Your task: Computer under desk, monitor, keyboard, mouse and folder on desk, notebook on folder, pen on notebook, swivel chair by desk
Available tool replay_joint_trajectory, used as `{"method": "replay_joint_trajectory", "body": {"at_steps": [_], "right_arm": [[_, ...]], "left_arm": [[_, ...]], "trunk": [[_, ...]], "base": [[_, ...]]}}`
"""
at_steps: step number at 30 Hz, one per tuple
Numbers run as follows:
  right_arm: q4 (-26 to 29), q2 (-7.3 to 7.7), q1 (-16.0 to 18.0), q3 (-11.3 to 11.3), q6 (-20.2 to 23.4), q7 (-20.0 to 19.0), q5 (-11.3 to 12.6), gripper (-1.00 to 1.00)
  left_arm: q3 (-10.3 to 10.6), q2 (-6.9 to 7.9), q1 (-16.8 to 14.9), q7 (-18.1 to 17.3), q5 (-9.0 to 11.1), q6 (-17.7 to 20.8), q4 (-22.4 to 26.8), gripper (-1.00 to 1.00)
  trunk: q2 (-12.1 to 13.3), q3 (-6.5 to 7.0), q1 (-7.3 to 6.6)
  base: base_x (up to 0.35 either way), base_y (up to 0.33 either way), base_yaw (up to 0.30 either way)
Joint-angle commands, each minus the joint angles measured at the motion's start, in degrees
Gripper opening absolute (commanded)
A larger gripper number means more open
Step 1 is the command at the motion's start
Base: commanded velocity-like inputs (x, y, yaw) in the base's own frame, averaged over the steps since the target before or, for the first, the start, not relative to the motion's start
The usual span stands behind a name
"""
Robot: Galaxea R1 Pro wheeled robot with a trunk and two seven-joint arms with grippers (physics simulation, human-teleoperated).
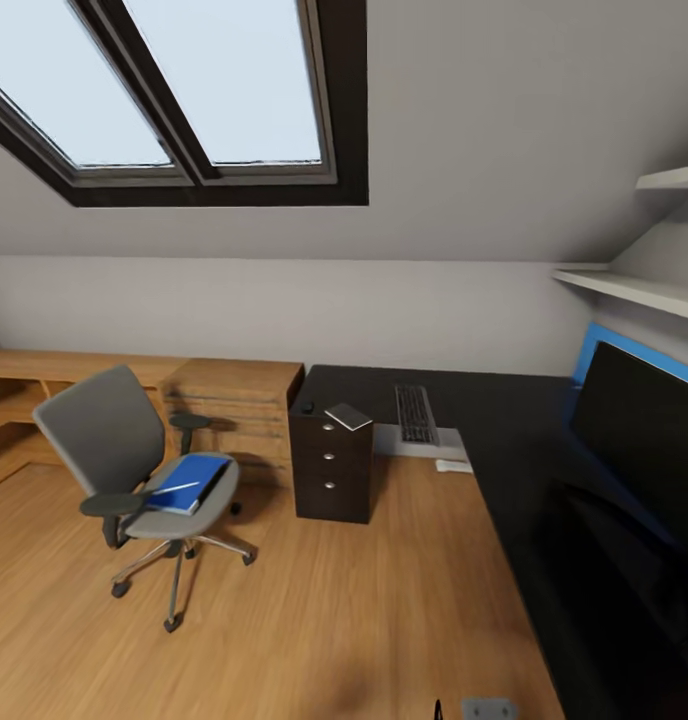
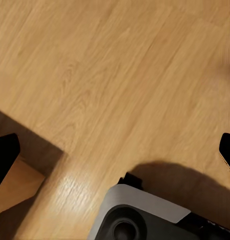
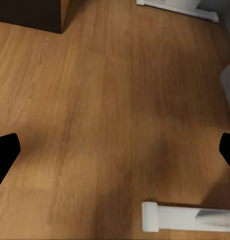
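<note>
The folder [image 1: 189, 484] should be lifted flat off the chair [image 1: 134, 470] — both grippers [image 2: 115, 150] [image 3: 115, 152] are spread wide, nothing held

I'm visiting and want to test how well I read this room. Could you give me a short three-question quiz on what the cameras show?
1. True or false: the folder lies on the seat of the swivel chair.
2. Which item rests on the desk above the drawer unit? A) the keyboard B) the notebook C) the monitor
3. Fill in: in both wrist views the gripper fingers stand far apart over a bare wooden ____.

Key: 1 true; 2 B; 3 floor.
</note>
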State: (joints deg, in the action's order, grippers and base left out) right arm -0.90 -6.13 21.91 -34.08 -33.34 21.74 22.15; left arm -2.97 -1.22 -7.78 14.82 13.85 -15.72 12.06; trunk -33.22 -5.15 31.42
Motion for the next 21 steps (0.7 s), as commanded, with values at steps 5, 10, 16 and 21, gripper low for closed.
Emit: {"method": "replay_joint_trajectory", "body": {"at_steps": [5,10,16,21], "right_arm": [[-0.3,0.43,0.1,-0.5,-0.1,0.2,0.3,1.0],[-0.3,0.54,0.1,-0.5,-0.1,0.2,0.3,1.0],[-0.3,0.59,0.1,-0.5,-0.1,0.1,0.3,1.0],[-0.3,0.59,0.1,-0.5,-0.1,0.1,0.3,1.0]], "left_arm": [[-0.3,0.03,0.0,0.0,0.0,-0.2,0.0,1.0],[-0.3,0.12,0.0,0.0,0.1,-0.1,0.0,1.0],[-0.5,0.35,0.0,0.0,0.1,0.0,0.0,1.0],[-0.5,0.41,0.0,0.0,0.1,0.1,0.0,1.0]], "trunk": [[-0.1,-0.1,0.05],[-0.1,-0.1,0.05],[-0.1,-0.1,0.05],[-0.1,-0.1,0.05]], "base": [[0.319,0.059,0.0],[0.321,0.014,0.0],[0.322,0.003,0.0],[0.322,0.0,0.0]]}}
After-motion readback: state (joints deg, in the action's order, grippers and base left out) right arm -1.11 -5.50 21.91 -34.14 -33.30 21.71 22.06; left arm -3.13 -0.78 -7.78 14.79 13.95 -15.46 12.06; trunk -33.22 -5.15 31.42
